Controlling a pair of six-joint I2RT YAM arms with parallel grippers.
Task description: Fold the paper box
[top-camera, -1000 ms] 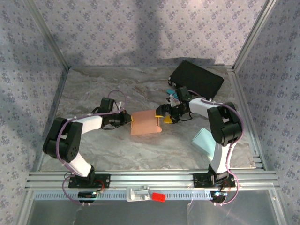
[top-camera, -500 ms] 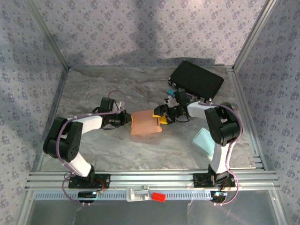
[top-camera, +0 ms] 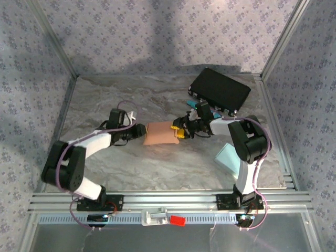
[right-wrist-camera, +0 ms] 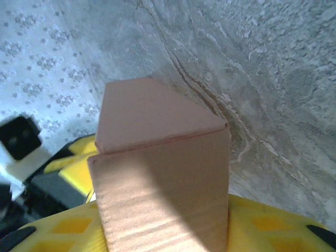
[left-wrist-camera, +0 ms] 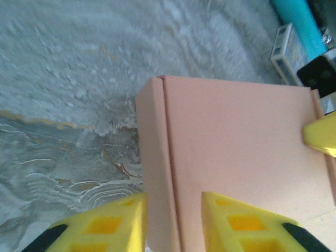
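Looking down at the worktop, we see the box lying in the middle, between the two arms. It looks like a closed pink block. The top lies flat, and the sides have sharp folds. We see no flap sticking up, so we think most of the folding is done.

The left tool is at the left end of the box. In its own camera, its yellow fingers are apart, and the folded edge of the box lies in the gap. They do not pinch it, so this tool is loose and holds nothing.

The right tool is at the right end. The box end sits between its fingers, close on both sides. We cannot tell if they squeeze it or just sit beside it.

We think only small jobs are left. One is pressing the ends so the folds stay. Another may be tucking in a last flap at the right end, which the tool hides from us. After that, both tools need to move away, and the box must keep its shape alone.
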